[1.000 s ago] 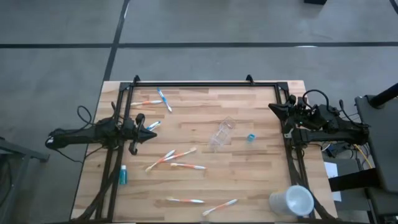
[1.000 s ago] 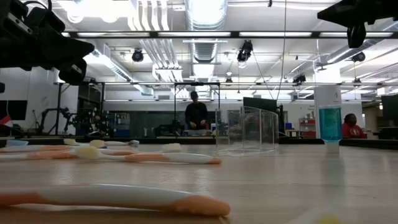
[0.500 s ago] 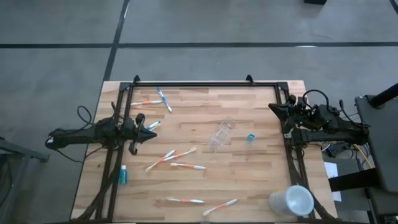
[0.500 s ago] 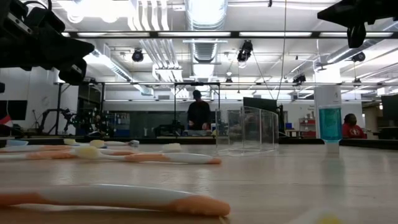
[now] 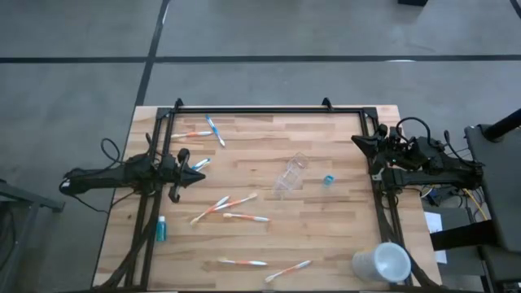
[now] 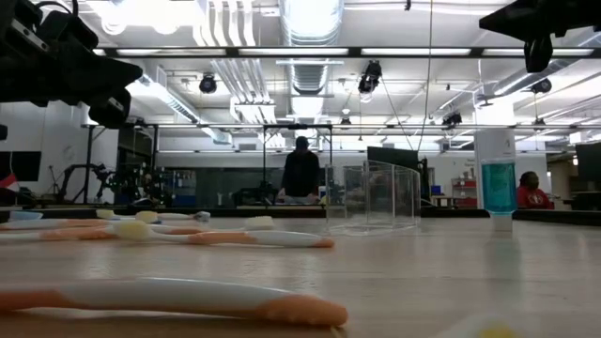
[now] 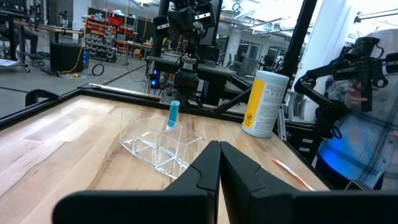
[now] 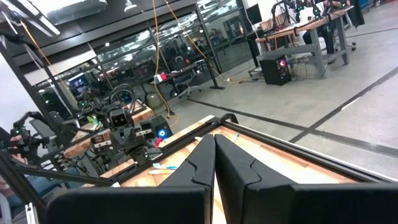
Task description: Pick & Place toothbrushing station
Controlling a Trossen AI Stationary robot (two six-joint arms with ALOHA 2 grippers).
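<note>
Several thin toothbrushes lie flat on the wooden table: three at the far left [image 5: 203, 130], three mid-table [image 5: 228, 208] and two near the front edge [image 5: 264, 267]. The clear plastic box stands upright at the centre, also in the left wrist view [image 7: 160, 147]. The small blue tube [image 5: 329, 180] stands upright to its right. My left gripper [image 5: 200, 176] hovers shut at the table's left side, pointing level toward the box [image 7: 219, 152]. My right gripper [image 5: 356, 141] is shut, raised at the right side [image 8: 214, 146].
A large white container [image 5: 381, 264] stands at the near right corner. A small blue item [image 5: 160, 229] lies by the left frame rail. Black frame rails [image 5: 269, 111] run along the far, left and right sides. A person [image 6: 300, 174] stands in the room beyond.
</note>
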